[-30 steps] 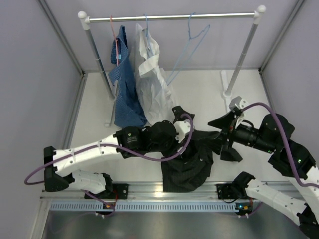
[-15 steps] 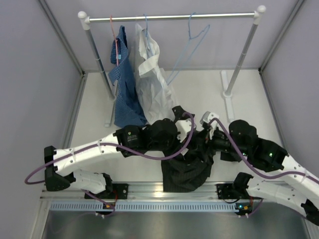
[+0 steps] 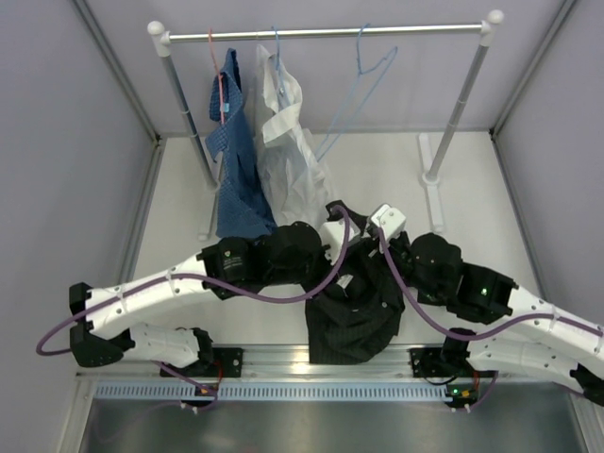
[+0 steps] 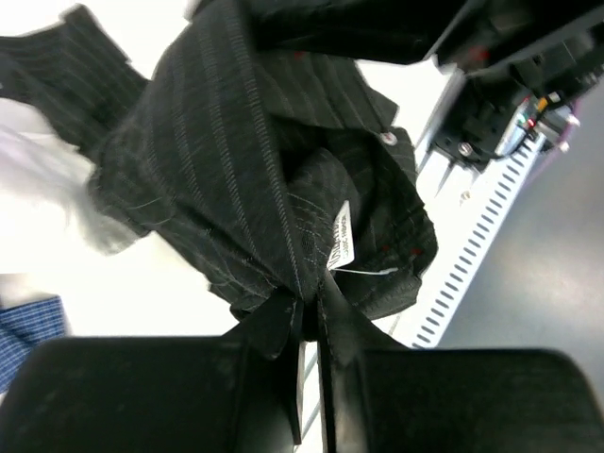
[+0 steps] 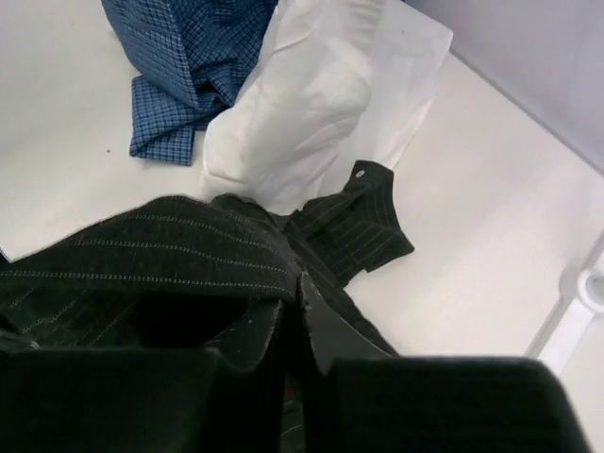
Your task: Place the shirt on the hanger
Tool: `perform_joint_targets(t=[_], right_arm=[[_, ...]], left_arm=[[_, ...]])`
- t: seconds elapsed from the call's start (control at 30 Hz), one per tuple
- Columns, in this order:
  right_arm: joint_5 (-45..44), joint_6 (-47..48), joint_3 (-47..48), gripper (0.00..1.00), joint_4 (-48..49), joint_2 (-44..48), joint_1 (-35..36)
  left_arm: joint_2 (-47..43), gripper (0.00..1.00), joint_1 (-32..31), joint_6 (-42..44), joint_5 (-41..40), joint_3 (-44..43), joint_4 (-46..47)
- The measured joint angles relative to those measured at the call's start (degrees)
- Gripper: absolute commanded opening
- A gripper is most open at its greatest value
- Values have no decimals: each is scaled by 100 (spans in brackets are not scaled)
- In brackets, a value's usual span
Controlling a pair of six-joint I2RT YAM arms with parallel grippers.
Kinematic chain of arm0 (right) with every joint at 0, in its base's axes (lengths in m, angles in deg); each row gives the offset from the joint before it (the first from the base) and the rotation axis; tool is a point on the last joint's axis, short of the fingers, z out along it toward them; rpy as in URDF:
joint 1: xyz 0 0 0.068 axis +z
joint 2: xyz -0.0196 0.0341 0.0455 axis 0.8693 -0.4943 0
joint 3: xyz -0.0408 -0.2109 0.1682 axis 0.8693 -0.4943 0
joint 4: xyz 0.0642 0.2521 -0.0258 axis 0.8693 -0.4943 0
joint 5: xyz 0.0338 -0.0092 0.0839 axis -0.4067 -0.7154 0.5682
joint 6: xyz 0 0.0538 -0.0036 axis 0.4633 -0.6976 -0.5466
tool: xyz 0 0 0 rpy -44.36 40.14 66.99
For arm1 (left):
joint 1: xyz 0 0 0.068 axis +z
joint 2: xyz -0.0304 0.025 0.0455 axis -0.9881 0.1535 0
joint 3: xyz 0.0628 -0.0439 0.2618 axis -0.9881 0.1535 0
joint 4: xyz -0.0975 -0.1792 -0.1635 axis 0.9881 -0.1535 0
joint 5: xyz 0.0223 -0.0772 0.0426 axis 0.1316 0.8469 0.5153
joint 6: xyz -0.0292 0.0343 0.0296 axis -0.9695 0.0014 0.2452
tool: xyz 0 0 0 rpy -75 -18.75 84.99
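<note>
White tabletop [image 3: 377, 179]; shirt [image 3: 354, 326] tight in left gripper [image 4: 308, 307] and right gripper [image 5: 296, 294]

From my left wrist camera, the left gripper [image 4: 310, 307] is clamped on a fold of the shirt [image 4: 236, 160], fingers [image 4: 274, 326] pressed together with cloth between them. A white label [image 4: 342, 247] sits just above the pinch. The black pinstriped cloth is bunched in heavy folds, with one pale button [image 4: 389, 138] showing. Beyond it I see the slotted rail [image 4: 472, 255] along the worktop's near edge, with a black arm mount [image 4: 491, 113] beside it. A blurred white garment [image 4: 42, 198] and a scrap of blue checked cloth [image 4: 24, 335] lie on the far side of the shirt from that rail.
</note>
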Motion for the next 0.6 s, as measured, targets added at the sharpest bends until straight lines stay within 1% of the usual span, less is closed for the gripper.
perform_joint_targets(t=[0.07,0.1,0.13,0.17,0.23,0.4,0.47,0.6], right_arm=[[-136,20,-9,0,9,15,22],[-219,20,-9,0,15,24,35],[-299,9,-9,0,15,44,35],[-389,0,-7,0,7,57,35],[-507,-57,48,0,-28,52,35],[-942,-278,280,0,-52,98,35],[-1174,-389,286,0,-52,184,35],[-1604,-643,345,0,-94,175,35]], left_arm=[[-164,23,37,-4,-192,92,50],[-247,34,55,-15,-326,129,52],[-363,47,68,-24,-496,177,50],[-490,77,74,-57,-667,214,50],[-754,98,74,-157,-949,286,107],[-1440,98,83,-748,-1403,920,651],[-1606,98,83,-1390,-1740,1252,809],[-1821,96,11,-2896,-2138,2022,914]])
